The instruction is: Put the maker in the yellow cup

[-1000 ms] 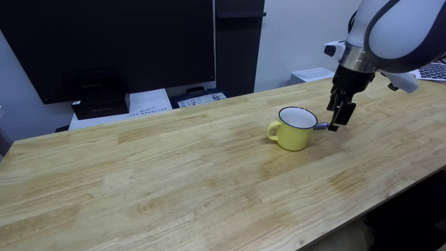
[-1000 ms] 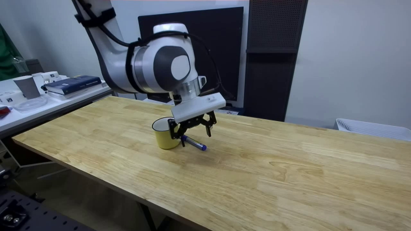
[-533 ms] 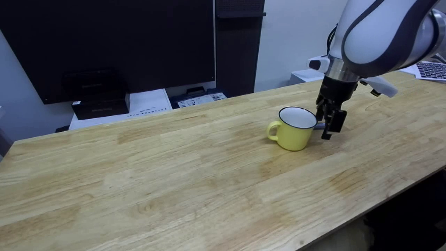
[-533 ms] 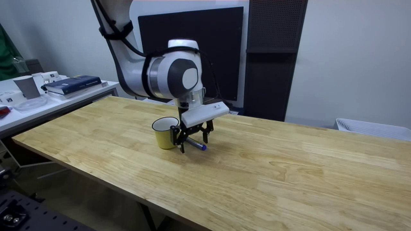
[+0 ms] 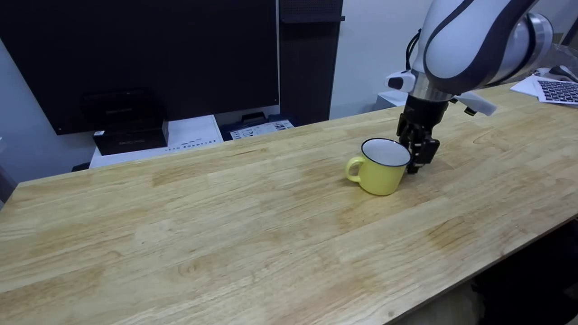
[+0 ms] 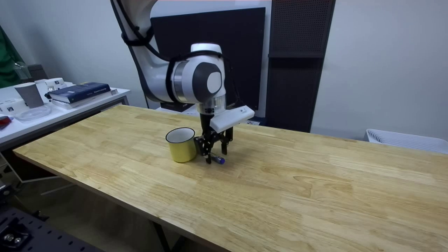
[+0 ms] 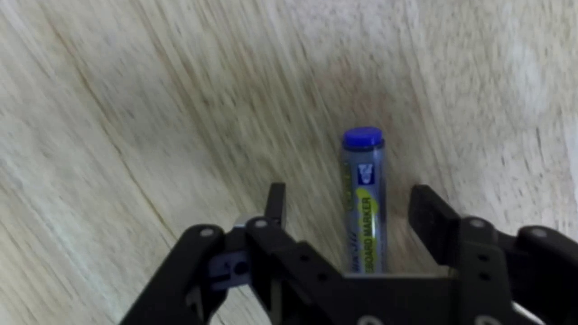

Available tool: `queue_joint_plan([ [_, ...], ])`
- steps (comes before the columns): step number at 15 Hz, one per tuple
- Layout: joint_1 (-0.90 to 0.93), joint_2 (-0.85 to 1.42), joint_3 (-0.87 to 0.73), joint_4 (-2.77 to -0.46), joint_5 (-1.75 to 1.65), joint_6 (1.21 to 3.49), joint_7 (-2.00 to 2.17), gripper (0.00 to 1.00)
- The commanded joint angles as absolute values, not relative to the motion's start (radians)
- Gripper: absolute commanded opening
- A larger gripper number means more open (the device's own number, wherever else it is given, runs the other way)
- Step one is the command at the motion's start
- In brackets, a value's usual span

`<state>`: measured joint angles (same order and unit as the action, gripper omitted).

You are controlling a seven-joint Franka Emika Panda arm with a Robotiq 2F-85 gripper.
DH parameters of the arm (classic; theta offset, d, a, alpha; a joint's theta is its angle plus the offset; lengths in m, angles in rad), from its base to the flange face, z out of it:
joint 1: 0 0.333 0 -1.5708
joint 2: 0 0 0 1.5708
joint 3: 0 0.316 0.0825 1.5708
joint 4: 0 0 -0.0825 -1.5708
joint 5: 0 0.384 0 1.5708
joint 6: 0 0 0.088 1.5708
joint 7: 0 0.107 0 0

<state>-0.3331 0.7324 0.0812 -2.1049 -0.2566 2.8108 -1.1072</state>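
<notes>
The yellow cup (image 5: 379, 179) stands upright on the wooden table; it shows in both exterior views (image 6: 182, 151). The maker, a blue marker (image 7: 366, 207), lies on the table beside the cup with its blue end (image 6: 221, 161) facing away from it. In an exterior view the marker is hidden behind the gripper (image 5: 414, 168) and cup. My gripper (image 7: 348, 192) is low over the marker, fingers on either side with a gap on both sides, the left gap wider. It is open and holds nothing. The marker's lower part is hidden by the gripper in the wrist view.
The gripper is close beside the cup in both exterior views. A laptop (image 5: 557, 91) lies at the table's far right end in an exterior view. A white side table with a blue book (image 6: 78, 91) and a grey cup (image 6: 29, 95) stands beyond the wooden table.
My gripper has come down over the marker and shifted closer beside the cup in an exterior view. Its fingers look closer together than before. The cup and marker have not visibly moved.
</notes>
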Motion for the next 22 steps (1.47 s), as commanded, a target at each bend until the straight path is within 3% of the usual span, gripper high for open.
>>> queue_joint_plan([
  [1,-0.304,0.733,0.060,-2.080,-0.268,2.806,-1.135,0.40],
  [7,-0.294,0.708,0.054,-2.092,-0.254,2.801,-1.143,0.02],
  [15,-0.108,0.489,-0.118,-2.127,-0.303,2.606,-0.892,0.05],
  [22,0.035,0.319,-0.118,-2.070,-0.268,1.993,-0.727,0.05],
])
